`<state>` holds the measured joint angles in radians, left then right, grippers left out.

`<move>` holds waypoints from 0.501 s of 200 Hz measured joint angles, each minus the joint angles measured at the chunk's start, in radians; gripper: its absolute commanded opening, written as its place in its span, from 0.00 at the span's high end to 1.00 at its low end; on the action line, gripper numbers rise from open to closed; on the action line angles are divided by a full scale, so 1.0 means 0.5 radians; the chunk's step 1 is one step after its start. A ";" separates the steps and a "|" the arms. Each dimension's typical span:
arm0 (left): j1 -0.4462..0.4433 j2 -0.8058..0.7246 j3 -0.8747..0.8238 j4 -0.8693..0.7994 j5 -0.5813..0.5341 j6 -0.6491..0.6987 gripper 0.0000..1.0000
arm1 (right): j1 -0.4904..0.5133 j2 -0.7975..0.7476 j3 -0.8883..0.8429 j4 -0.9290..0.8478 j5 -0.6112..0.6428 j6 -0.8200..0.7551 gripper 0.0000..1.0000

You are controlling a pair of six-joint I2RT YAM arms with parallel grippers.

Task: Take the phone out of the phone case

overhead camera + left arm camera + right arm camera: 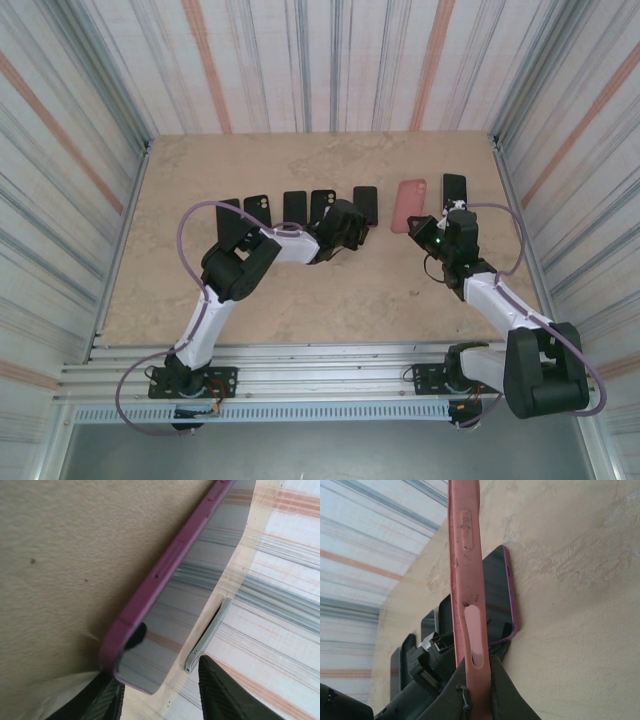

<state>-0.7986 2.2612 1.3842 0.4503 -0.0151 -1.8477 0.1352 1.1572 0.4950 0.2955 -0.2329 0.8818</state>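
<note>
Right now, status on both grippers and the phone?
Left gripper open, straddling corner of purple-framed phone. Right gripper shut on pink case. Other phones in row alongside.

The right gripper (476, 672) is pinching the pink phone case (465, 570) between its closed jaws, holding it upright and edge-on to the camera, with a button ridge and a slot cutout showing along the rim. Behind it, a dark-screened phone with a purple frame (497, 595) is lying flat on the beige desk (570, 580). The black left gripper (437, 647) is sitting at that phone's near end, with more dark phones (429, 620) lying beyond it.
</note>
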 measured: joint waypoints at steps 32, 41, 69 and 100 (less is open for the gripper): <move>0.000 -0.003 0.026 -0.034 0.023 -0.020 0.44 | -0.001 0.005 0.000 0.014 0.000 -0.001 0.96; 0.000 -0.007 0.036 -0.059 0.031 -0.021 0.43 | -0.001 0.008 0.000 0.021 0.000 -0.001 0.96; 0.000 -0.040 0.043 -0.147 0.052 -0.024 0.37 | -0.001 0.069 0.000 0.037 -0.002 -0.011 0.96; 0.000 -0.075 0.043 -0.230 0.083 -0.024 0.33 | -0.025 0.231 0.002 0.054 -0.029 -0.080 0.96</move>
<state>-0.7986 2.2238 1.4055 0.3355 0.0265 -1.8599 0.1226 1.2728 0.4957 0.3225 -0.2474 0.8417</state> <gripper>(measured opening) 0.656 0.113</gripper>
